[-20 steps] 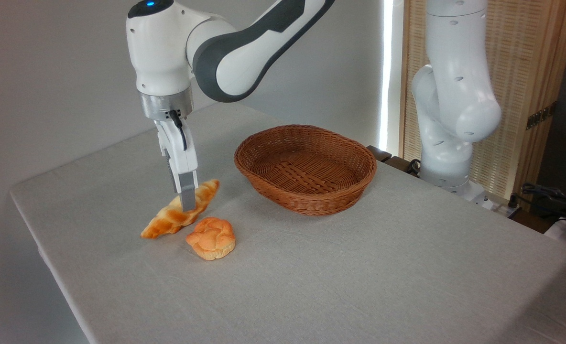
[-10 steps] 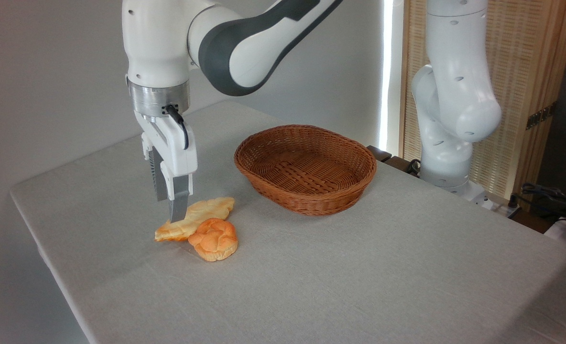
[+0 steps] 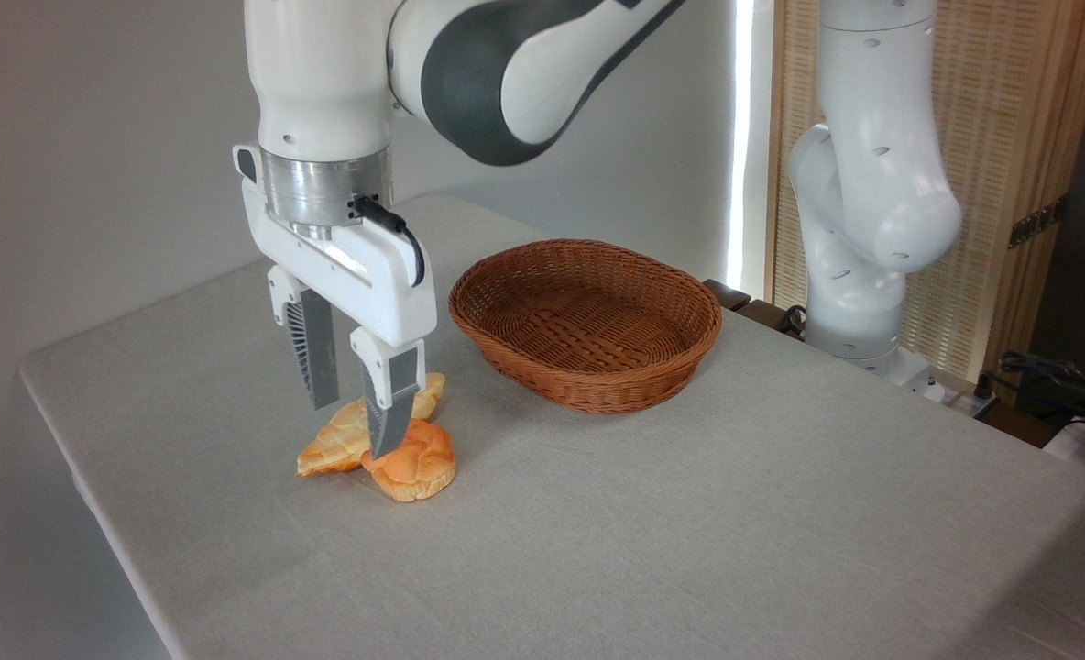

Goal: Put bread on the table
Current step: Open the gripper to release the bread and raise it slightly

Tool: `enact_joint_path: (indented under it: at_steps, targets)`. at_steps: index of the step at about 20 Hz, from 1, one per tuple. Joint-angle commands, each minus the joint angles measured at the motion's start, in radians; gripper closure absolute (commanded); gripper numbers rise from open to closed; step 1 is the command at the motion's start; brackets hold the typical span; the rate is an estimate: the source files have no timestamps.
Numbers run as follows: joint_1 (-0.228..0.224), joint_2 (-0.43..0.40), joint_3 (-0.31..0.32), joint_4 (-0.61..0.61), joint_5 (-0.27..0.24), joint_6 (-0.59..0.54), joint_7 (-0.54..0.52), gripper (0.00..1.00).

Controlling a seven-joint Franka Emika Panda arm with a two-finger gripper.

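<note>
Two pieces of bread lie on the grey cloth table (image 3: pixel 689 513), left of the basket. The long braided pale-golden loaf (image 3: pixel 334 447) rests flat, its right end partly hidden behind a finger. The round knotted orange bun (image 3: pixel 417 466) lies against its near side. My gripper (image 3: pixel 353 428) hangs just above them, open, with nothing between its fingers. One finger (image 3: pixel 314 357) is over the loaf's far side, the other finger (image 3: pixel 387 403) stands in front of the loaf and the bun's top.
An empty brown wicker basket (image 3: pixel 586 321) stands right of the bread. The arm's white base (image 3: pixel 859 183) rises at the table's far right edge, with cables (image 3: pixel 1056 376) beyond it. The table's left edge (image 3: pixel 75 458) runs well away from the bread.
The gripper let go of the long loaf, which dropped flat on the cloth beside the bun. The gripper then opened wide, turned about its axis and rose slightly.
</note>
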Motion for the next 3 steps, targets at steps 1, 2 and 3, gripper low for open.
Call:
enact_joint_path:
  at_steps: [1, 2, 3]
  targets:
    - [-0.012, -0.006, 0.008, 0.017, 0.056, -0.043, -0.066, 0.0]
    - [-0.01, -0.006, 0.008, 0.017, 0.058, -0.043, -0.07, 0.0]
    - [-0.01, -0.006, 0.009, 0.017, 0.058, -0.043, -0.071, 0.0]
